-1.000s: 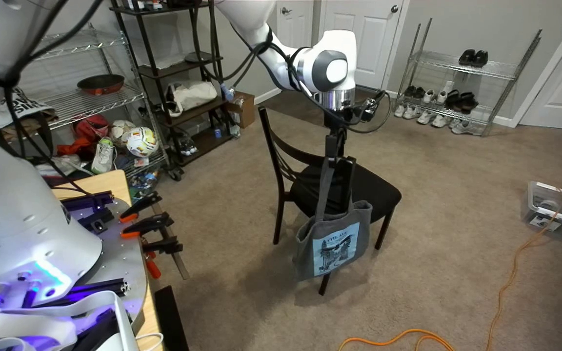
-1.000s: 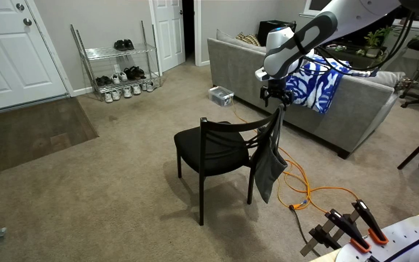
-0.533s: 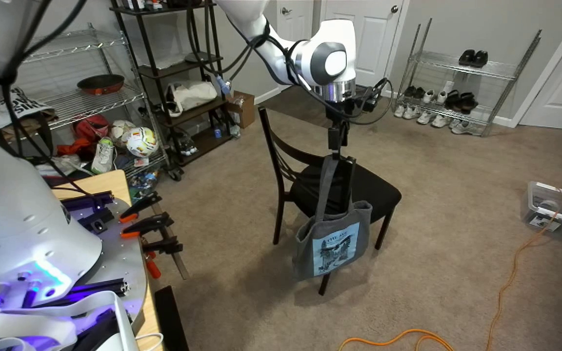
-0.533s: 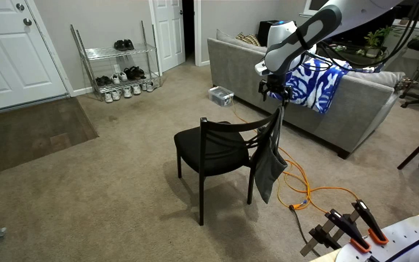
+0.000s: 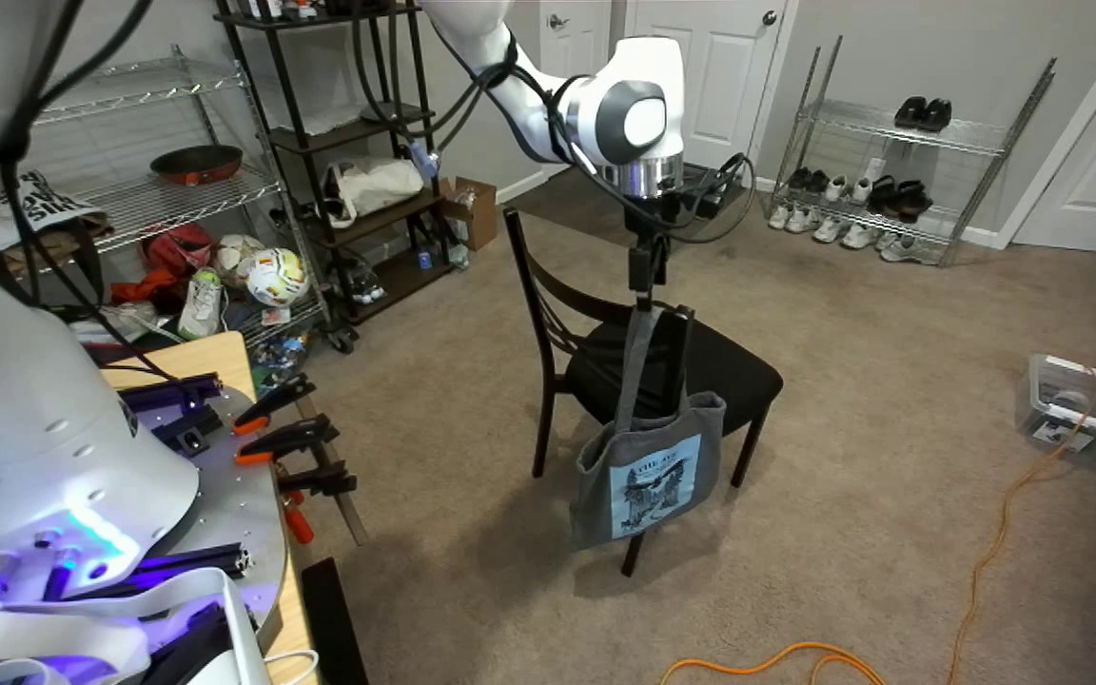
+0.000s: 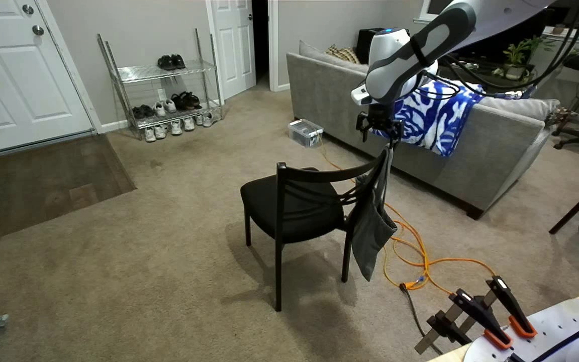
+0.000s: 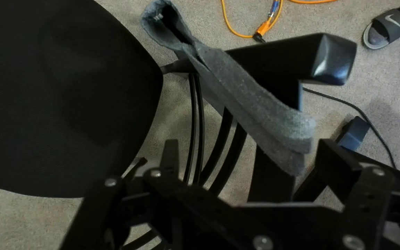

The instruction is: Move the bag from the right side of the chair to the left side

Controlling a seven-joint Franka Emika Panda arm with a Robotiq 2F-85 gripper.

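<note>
Raised slightly since a second ago, the tool [image 7: 248, 147] hangs over the straps [image 7: 248, 95] with its jaws well apart, holding nothing; the bag [image 5: 655, 480] hangs from the right post [image 5: 678, 360] of the chair [image 6: 297, 213]. Taking the straps looks like the step in hand, so the next move should straddle them, close firmly and lift clear before crossing left.
</note>
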